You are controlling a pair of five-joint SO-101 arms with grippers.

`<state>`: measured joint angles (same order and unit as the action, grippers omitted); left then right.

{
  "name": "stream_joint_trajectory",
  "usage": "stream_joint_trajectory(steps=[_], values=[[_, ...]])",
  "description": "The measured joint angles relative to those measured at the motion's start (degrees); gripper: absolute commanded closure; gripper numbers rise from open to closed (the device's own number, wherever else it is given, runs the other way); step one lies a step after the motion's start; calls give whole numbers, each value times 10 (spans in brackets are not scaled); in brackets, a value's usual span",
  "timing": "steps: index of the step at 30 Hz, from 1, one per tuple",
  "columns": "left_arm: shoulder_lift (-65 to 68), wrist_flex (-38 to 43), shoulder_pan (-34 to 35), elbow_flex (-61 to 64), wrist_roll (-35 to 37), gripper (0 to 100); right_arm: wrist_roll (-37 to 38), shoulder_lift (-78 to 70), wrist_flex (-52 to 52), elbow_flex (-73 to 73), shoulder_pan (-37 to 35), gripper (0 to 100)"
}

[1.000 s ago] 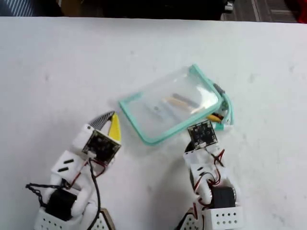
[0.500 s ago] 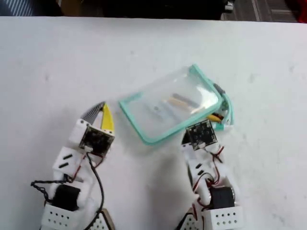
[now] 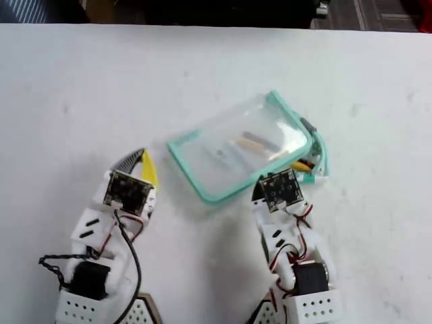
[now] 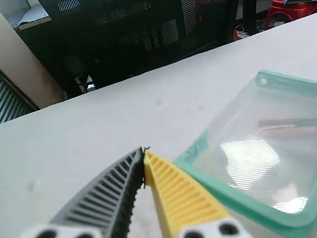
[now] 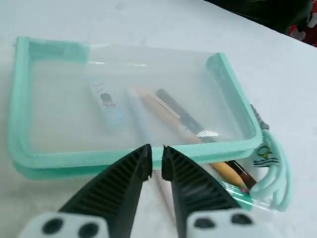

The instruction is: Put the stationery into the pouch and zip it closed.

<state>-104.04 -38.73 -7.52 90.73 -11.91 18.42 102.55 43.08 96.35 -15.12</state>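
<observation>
High view: the pouch (image 3: 223, 152) lies flat on the table (image 3: 81, 81), not moved since 1.0 s ago.

Change: the left pincer (image 3: 142, 156) has drawn back from the pouch's near corner, so the gap between them is wider. The right arm's wrist board (image 3: 279, 189) has edged slightly toward the left arm.

Pincer states:
- Left pincer: grey and yellow tips pressed together, holding nothing. The pouch's corner is just beside its yellow finger, apart from it.
- Right pincer (image 5: 157, 148): black fingers a narrow slit apart, nothing between them. Its tips sit over the pouch's near mint edge.

Contents, seen through the clear wall beyond the right pincer's tips:
- a white tube (image 5: 106, 106)
- a pale pen (image 5: 138, 116)
- a yellow pencil (image 5: 163, 111)
- a dark grey pen (image 5: 179, 113)

At the corner off to one side of this pincer, an orange pencil end (image 5: 224, 171) and a dark end show by the mint cord (image 5: 272, 173).

Hard to make out:
- Cannot tell whether the zip is closed, or whether those ends poke out of the pouch.
- In the high view the wrist board hides the right pincer's fingers.
- In the left wrist view the frame edge cuts off the pouch.
</observation>
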Motion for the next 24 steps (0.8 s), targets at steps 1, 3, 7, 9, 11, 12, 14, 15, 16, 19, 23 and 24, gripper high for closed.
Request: stream_joint_trajectory(steps=[1, 3, 7, 9, 11, 12, 14, 15, 16, 19, 23, 24], values=[[0, -2, 0, -2, 0, 976, 0, 0, 0, 0, -14, 980], [0, -2, 0, -3, 0, 976, 0, 0, 0, 0, -43, 981], [0, -10, 0, -11, 0, 976, 1, 0, 7, 0, -61, 981], [0, -30, 0, -33, 0, 976, 1, 0, 16, 0, -46, 981], [0, -49, 0, -51, 0, 976, 1, 0, 28, 0, -24, 981], [0, -55, 0, -58, 0, 976, 1, 0, 35, 0, -13, 981], [-1, -57, 0, -67, 0, 976, 1, 0, 41, 0, 5, 981], [-1, -57, 0, -71, 0, 976, 1, 0, 41, 0, 11, 981], [-1, -57, 0, -76, 0, 976, 1, 0, 41, 0, 13, 981], [-2, -57, 0, -89, 0, 976, 1, 0, 41, 0, 20, 981], [30, -65, 0, -119, -18, 976, 1, 0, 41, 0, 46, 981], [56, -66, 0, -133, -20, 976, 1, 0, 41, 0, 55, 981]])
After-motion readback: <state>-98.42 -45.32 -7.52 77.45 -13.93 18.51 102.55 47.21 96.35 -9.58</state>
